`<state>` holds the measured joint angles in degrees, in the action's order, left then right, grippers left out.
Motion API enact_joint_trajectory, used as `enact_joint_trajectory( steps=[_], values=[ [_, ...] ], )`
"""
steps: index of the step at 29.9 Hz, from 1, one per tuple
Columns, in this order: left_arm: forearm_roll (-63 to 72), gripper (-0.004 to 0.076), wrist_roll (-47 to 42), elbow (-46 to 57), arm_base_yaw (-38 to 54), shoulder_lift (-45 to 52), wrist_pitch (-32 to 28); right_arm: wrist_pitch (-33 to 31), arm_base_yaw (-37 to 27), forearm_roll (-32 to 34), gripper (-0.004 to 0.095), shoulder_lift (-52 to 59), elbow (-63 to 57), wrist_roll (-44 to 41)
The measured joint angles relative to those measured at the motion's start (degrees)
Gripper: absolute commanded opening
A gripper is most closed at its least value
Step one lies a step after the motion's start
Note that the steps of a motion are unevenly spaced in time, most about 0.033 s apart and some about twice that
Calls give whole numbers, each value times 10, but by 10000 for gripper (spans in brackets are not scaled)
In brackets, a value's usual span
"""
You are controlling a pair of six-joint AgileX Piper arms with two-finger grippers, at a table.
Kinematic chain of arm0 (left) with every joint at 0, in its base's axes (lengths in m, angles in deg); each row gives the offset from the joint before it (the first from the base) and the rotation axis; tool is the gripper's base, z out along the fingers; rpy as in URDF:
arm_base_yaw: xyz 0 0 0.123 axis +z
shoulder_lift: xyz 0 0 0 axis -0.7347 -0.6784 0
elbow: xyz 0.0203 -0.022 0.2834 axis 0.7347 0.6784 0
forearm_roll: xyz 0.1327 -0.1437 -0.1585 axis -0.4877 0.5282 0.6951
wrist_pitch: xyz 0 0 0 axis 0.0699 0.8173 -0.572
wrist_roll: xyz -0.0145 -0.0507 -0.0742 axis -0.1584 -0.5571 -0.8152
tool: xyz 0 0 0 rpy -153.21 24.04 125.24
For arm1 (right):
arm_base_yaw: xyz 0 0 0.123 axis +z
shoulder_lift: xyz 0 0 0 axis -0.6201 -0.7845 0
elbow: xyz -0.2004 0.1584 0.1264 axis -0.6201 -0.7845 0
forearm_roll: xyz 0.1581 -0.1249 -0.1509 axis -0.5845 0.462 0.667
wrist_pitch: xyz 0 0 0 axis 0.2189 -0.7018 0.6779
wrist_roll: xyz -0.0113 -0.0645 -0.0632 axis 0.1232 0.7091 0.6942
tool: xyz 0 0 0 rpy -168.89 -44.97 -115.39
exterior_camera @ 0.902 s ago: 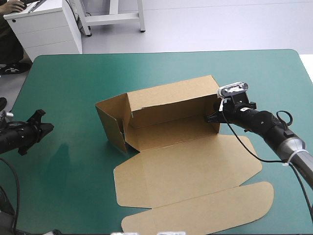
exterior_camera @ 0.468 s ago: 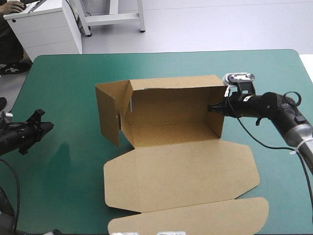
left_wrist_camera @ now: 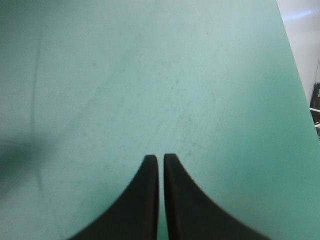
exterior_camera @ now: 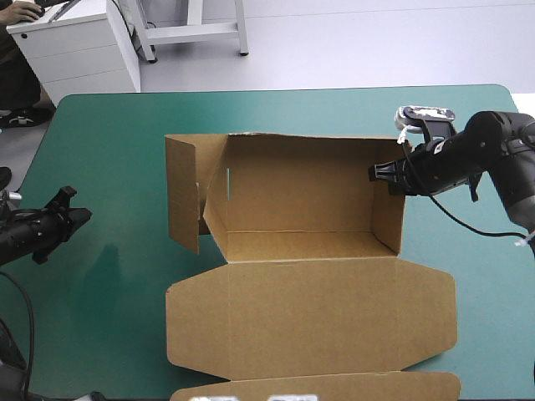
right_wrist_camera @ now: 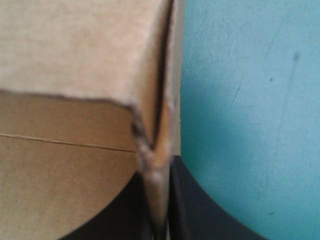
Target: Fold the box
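Note:
The brown box [exterior_camera: 301, 200] stands mid-table as an open tray, back and side walls raised. Its lid [exterior_camera: 309, 313] lies flat toward the table's front, a tuck flap [exterior_camera: 318, 388] at the front edge. At the left end a flap [exterior_camera: 184, 196] juts outward. My right gripper [exterior_camera: 378, 173] is shut on the box's right wall; in the right wrist view the doubled wall [right_wrist_camera: 160, 125] runs down between my fingers [right_wrist_camera: 159, 225], the box's inside [right_wrist_camera: 60, 175] to one side. My left gripper [exterior_camera: 82, 219] stays shut near the table's left edge, well away from the box, with only cover ahead of it [left_wrist_camera: 161, 158].
Bare teal-green cover [exterior_camera: 109, 134] surrounds the box on the left, behind it and to the right [exterior_camera: 485, 301]. The lid reaches nearly to the table's front edge.
My right gripper has moved right and toward the table's far side, keeping hold of the wall. The box has swung with it and now sits square to the table. The left arm has not moved.

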<state>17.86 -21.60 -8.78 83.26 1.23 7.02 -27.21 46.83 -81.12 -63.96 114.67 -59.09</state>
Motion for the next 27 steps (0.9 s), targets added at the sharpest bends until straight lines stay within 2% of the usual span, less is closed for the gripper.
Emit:
enact_joint_trajectory(
  steps=[8,15,27],
  values=[
    [13,-3,-2,0,0,0,12,0,0,-24,-12,-52,-4,-7],
    [22,-3,-39,0,0,0,18,5,0,-24,-12,-121,-19,-4],
    [36,-4,-42,0,0,0,18,47,0,-17,-12,-199,18,51]
  ],
)
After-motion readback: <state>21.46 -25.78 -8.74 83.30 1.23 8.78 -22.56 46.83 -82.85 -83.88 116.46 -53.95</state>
